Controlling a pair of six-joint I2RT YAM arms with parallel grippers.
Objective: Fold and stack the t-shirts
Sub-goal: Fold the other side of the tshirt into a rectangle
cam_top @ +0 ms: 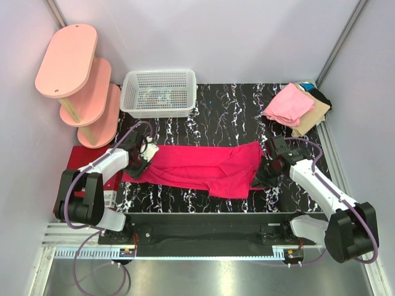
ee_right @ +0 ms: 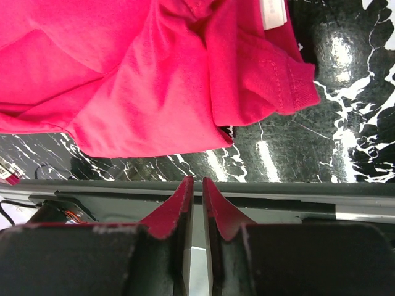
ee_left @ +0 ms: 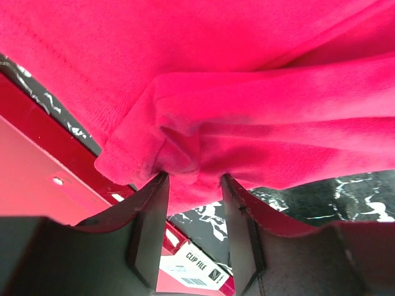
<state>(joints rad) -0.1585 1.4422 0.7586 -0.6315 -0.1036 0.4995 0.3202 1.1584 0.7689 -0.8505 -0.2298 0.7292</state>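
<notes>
A bright magenta-red cloth t-shirt (cam_top: 203, 169) is lying stretched across the middle of the black white-veined worktop (cam_top: 228, 111). The left pincer (cam_top: 143, 157) is sitting at its left end and the right pincer (cam_top: 266, 172) at its right edge. A white plastic mesh basket (cam_top: 159, 92) is standing above it, left of centre. A folded light pink t-shirt (cam_top: 287, 105) is topping a pile at the upper right.

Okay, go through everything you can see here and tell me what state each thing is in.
Magenta shirt: spread across the table, part folded, not stacked.
Pink shirt: folded, on top of the pile.
Tan shirt: folded, under the pink one.
Basket: upright, empty.
Left gripper: part open, a fold of the magenta shirt between its tips.
Right gripper: almost shut, nothing between the jaws.
</notes>
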